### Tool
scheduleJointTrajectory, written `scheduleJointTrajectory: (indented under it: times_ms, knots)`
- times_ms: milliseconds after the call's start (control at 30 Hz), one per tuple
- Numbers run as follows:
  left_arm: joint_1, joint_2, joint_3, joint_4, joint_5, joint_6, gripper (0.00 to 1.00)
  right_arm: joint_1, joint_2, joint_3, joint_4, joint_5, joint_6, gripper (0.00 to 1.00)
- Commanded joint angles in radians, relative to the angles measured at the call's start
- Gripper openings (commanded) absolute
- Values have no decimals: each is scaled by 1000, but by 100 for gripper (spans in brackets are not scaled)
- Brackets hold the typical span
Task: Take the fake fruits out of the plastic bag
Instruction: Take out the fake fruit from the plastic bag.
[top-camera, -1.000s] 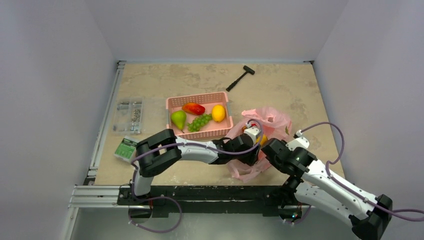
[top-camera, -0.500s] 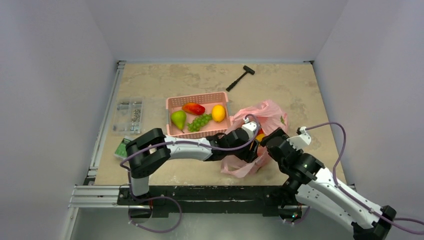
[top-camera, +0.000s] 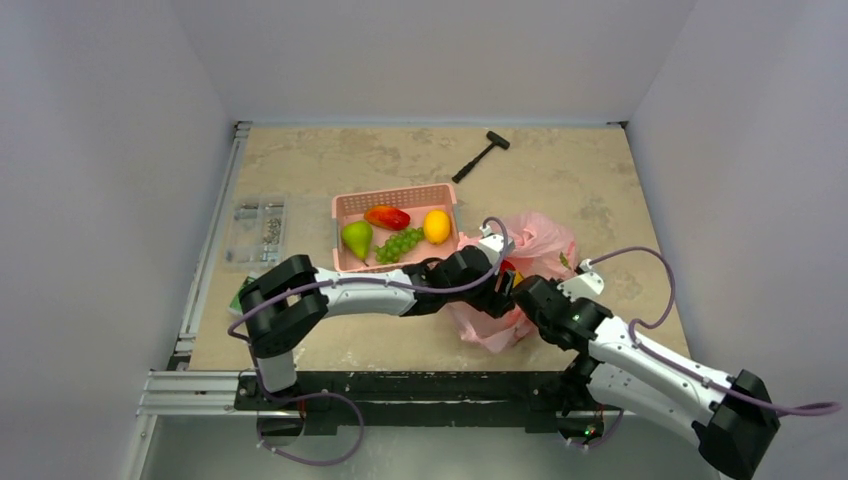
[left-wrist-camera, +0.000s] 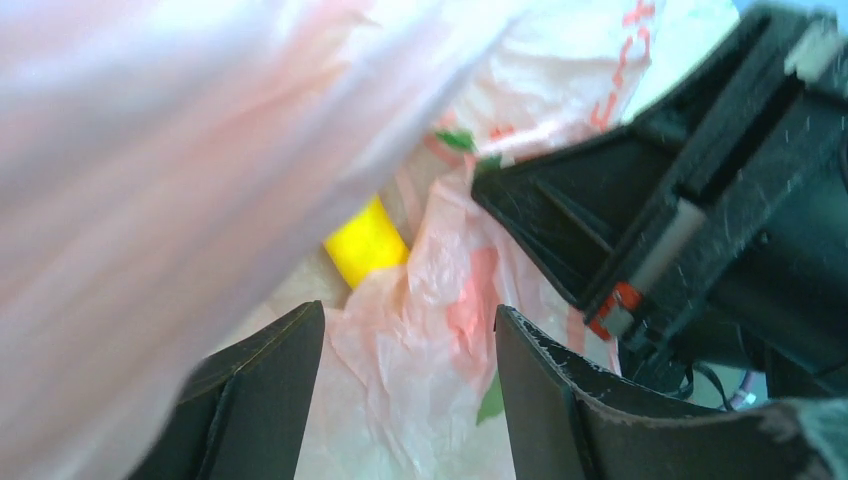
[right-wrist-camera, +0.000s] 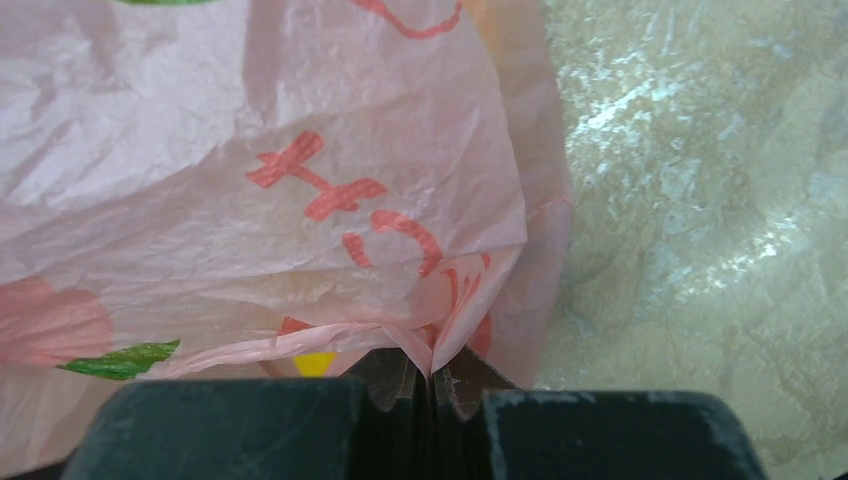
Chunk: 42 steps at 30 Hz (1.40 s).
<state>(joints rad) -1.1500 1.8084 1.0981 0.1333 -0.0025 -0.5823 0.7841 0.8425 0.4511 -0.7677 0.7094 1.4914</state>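
The pink plastic bag (top-camera: 540, 243) lies crumpled right of the basket. My left gripper (top-camera: 499, 283) is open at the bag's mouth, with loose bag film (left-wrist-camera: 420, 350) between its fingers (left-wrist-camera: 265, 385). Past the fingers, a yellow fruit end (left-wrist-camera: 366, 240) shows inside the bag. My right gripper (top-camera: 524, 294) is shut on a fold of the bag's near edge (right-wrist-camera: 432, 350), and a bit of yellow (right-wrist-camera: 315, 362) shows through the film there. An orange-yellow oval fruit (top-camera: 436, 226) and a red fruit (top-camera: 386, 216) lie in the pink basket (top-camera: 395, 197).
A green pear (top-camera: 356, 238) and a green grape bunch (top-camera: 398, 243) also lie in the basket. A black hammer (top-camera: 481, 156) lies at the back. A clear parts box (top-camera: 258, 228) and a small green box (top-camera: 243, 296) sit at the left.
My left arm has risen a little over the bag. My right gripper has pulled in left to the bag's near edge. The bag has bunched up tighter.
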Motion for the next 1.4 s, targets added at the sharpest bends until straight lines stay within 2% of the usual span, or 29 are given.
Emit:
scheduleJointTrajectory:
  times_ms: [0, 100, 200, 367, 500, 800, 1033, 1233, 1300, 1367]
  knots:
    - [25, -52, 83, -5, -25, 42, 63, -4, -122, -28, 96, -40, -131, 0]
    - [26, -52, 114, -9, -62, 48, 61, -4, -248, -31, 85, -39, -167, 0]
    - [26, -40, 135, -7, -73, 43, 59, -3, -328, 28, -46, 21, -142, 0]
    - [27, 30, 211, -14, -48, 62, 59, -3, -195, 135, -247, -7, -8, 0]
    - [27, 122, 299, -17, -46, 126, 60, -2, -136, 189, -266, 1, -40, 0]
    - [22, 276, 374, 24, -64, 256, 65, -2, -276, 145, -195, -46, -101, 0]
    - [-8, 363, 396, 24, -113, 306, 66, -2, -282, 135, -209, -58, -88, 0]
    - [-43, 443, 452, -39, -231, 356, 60, -2, -312, 120, -206, -57, -79, 0]
    - [-42, 448, 463, -65, -261, 353, 53, -2, -319, 115, -209, -57, -74, 0]
    - [-41, 436, 464, -72, -273, 362, 41, -2, -324, 106, -208, -64, -70, 0]
